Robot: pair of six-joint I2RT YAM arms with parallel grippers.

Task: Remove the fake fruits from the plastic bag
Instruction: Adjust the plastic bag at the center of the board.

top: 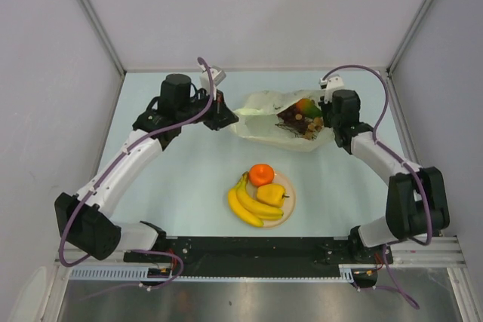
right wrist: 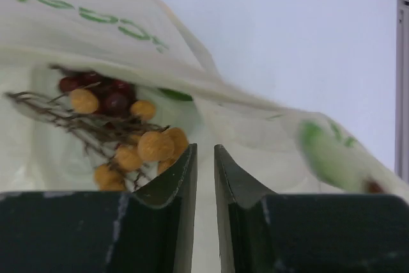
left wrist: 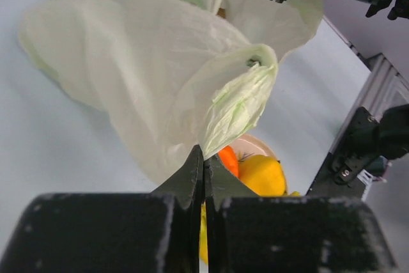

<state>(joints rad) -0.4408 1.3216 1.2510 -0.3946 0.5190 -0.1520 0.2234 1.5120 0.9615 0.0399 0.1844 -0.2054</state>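
The pale yellow-green plastic bag (top: 264, 115) lies at the back of the table, stretched between my two grippers. Inside its open mouth are the grape bunch (top: 299, 122) and the red-green mango (top: 304, 105). My left gripper (top: 223, 117) is shut on the bag's left handle (left wrist: 220, 123). My right gripper (top: 330, 123) is at the bag's right end, its jaws nearly closed with nothing between them. The grapes (right wrist: 121, 116) lie just left of the right fingertips. The banana bunch (top: 251, 205), orange (top: 262, 175) and yellow pepper (top: 272, 194) lie outside the bag.
A round cream plate (top: 290, 203) near the table's front middle holds the three freed fruits; its rim also shows in the left wrist view (left wrist: 255, 142). Grey walls close in the table on the left, right and back. A black rail runs along the near edge.
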